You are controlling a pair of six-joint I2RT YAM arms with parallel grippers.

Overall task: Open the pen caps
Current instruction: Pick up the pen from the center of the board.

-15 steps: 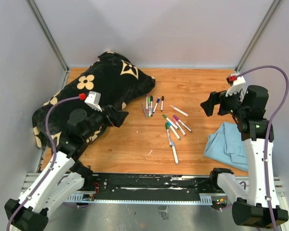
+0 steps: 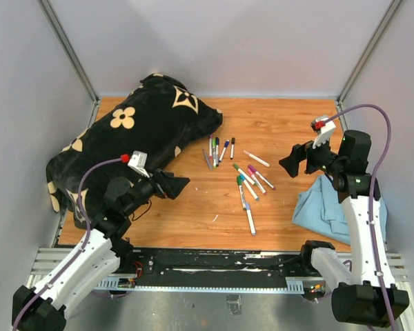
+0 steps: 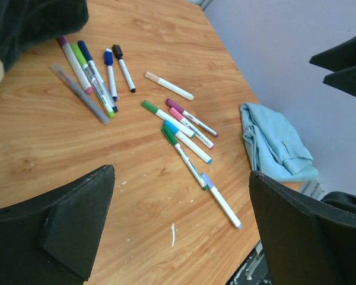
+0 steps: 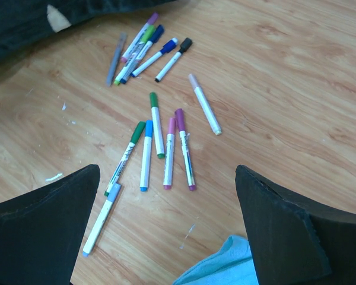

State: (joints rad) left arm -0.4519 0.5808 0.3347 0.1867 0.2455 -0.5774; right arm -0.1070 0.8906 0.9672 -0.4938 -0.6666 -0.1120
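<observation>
Approach step, nothing grasped yet. Left jaws are wide open and empty, hovering at lower left of the top view; right jaws are wide open and empty at right, above the worktop (image 2: 283,124). Pen caps (image 2: 236,167) look all on their pens (image 2: 250,218), mid-frame: one bunch beside the black blanket (image 2: 145,124), a looser bunch lower, near the blue cloth (image 2: 328,207). Next, probably: one arm pins a barrel, the other pinches the cap and pulls.
</observation>
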